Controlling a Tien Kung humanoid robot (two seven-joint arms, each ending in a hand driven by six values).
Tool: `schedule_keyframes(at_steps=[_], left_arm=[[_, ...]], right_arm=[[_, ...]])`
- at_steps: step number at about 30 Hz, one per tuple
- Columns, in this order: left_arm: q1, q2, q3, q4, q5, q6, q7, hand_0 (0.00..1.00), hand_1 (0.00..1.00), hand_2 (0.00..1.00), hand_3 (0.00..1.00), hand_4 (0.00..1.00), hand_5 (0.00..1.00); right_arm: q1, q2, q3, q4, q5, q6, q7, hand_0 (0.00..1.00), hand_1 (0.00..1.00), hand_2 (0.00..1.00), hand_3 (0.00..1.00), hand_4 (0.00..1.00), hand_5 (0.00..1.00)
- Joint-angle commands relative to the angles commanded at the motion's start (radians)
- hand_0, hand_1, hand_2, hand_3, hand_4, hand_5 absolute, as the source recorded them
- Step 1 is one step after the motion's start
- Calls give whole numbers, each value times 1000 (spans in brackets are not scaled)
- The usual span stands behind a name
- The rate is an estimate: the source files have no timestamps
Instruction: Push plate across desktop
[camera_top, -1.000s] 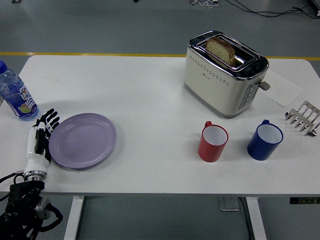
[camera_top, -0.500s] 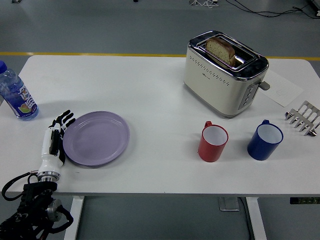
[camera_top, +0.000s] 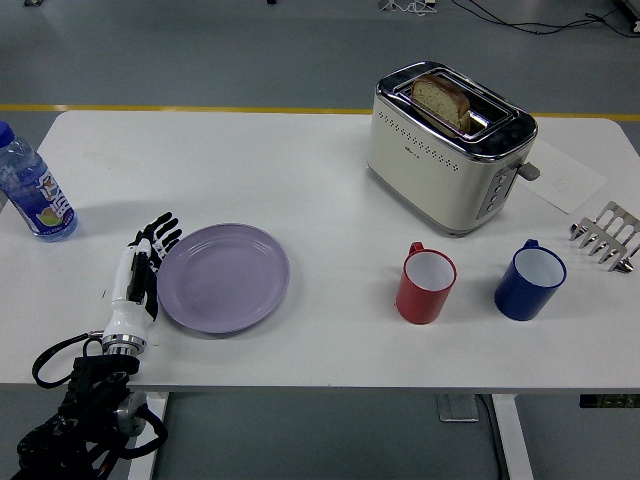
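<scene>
A lilac plate (camera_top: 224, 277) lies flat on the white table (camera_top: 300, 190), left of centre and near the front. My left hand (camera_top: 145, 262) stands on edge against the plate's left rim, fingers stretched out and holding nothing. Its black arm comes up from the lower left corner. My right hand is out of view.
A water bottle (camera_top: 32, 190) stands at the left edge. A red mug (camera_top: 427, 285) and a blue mug (camera_top: 530, 281) stand to the plate's right. A toaster (camera_top: 448, 146) with a bread slice stands behind them. A metal rack (camera_top: 607, 236) and a paper sheet lie at the far right.
My left hand has moved to the right, and the plate has slid right with it, about a quarter of its width each half second. Nothing else has moved.
</scene>
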Motion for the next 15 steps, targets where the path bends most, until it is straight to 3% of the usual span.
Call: schedule_keyframes(at_steps=[15], left_arm=[[-72, -23, 157, 6, -82, 5, 0, 805, 819, 838, 785, 412, 998]], right_arm=[[7, -1, -7, 0, 7, 1, 2, 607, 515, 588, 574, 361, 258]])
